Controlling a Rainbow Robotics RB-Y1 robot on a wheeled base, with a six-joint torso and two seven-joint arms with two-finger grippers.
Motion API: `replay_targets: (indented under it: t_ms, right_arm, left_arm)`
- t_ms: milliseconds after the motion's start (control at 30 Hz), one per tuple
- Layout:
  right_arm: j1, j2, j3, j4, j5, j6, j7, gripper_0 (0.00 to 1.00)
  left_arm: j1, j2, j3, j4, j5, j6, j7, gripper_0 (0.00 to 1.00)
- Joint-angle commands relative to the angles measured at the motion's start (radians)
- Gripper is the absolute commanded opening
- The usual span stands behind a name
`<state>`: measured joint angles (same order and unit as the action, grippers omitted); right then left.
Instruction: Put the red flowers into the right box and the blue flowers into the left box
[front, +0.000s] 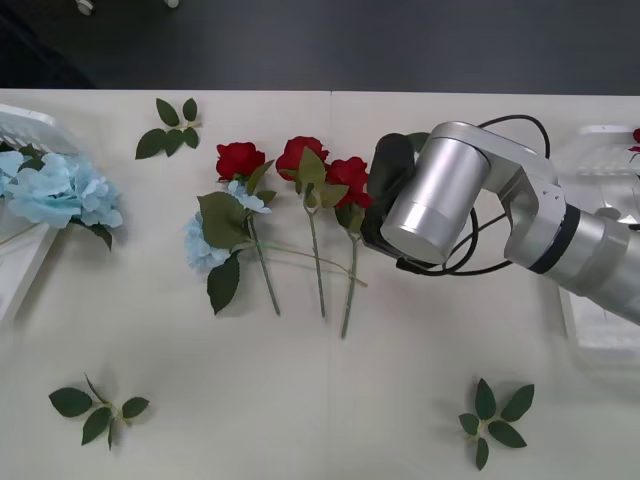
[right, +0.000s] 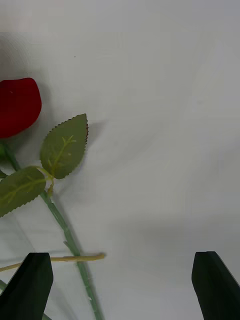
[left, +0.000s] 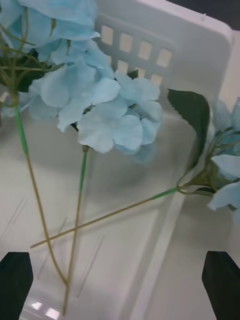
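- Far left of the worktop (front: 330, 400): the left box (front: 25, 125), a white slotted tray, only partly in the front view.
- Resting in and over its rim: a cluster of the blue flowers (front: 55, 188), pale heads bunched together, thin tan stems crossing on the tray floor in the left wrist view (left: 107, 112).
- Above that tray: the left gripper (left: 120, 285), black fingers (left: 15, 282) wide apart at the two corners, nothing between them.
- Near the back edge, right of the tray: a loose leaf sprig (front: 168, 128); another sprig (front: 98, 408) near the front left.
- Centre of the worktop: one more blue flower (front: 208, 240) lying flat, partly under a large dark leaf, touching the leftmost rose.
- Just beside it: three of the red flowers (front: 300, 158) side by side, blooms toward the back, stems pointing to the front, a pale stem crossing them low down.
- Right of the third rose: the right gripper (right: 120, 285), hovering over bare worktop with black fingers (right: 30, 285) spread and empty, that rose's bloom, leaves and stem (right: 17, 105) off to one side.
- Front right: a third leaf sprig (front: 495, 420).
- Far right: the right box (front: 600, 250), largely hidden by the arm, a red bloom (front: 635, 135) at its back corner.
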<state>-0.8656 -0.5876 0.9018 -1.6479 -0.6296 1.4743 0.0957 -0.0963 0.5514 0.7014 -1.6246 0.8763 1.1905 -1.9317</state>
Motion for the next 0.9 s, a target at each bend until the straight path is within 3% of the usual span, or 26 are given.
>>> replay_targets:
  t_ms: [33,267,533,900]
  right_arm:
    - [-0.053,0.028,-0.004,0.025,-0.028,-0.019,0.067,0.82]
    - [-0.056,0.011,-0.012,0.037,-0.071,-0.038,0.226,0.82]
    - [-0.056,0.02,-0.012,0.071,-0.096,-0.083,0.394,0.82]
    - [-0.059,0.092,-0.011,0.158,-0.065,-0.101,0.429,0.82]
  left_arm:
    - [0.006,0.044,0.001,-0.084,0.09,0.07,0.215,1.0]
    - [0.006,0.044,-0.071,-0.195,0.139,0.155,0.487,1.0]
    - [0.013,0.042,-0.227,-0.437,0.058,0.247,0.885,1.0]
    - [0.012,-0.11,-0.382,-0.658,-0.085,0.29,1.274,1.0]
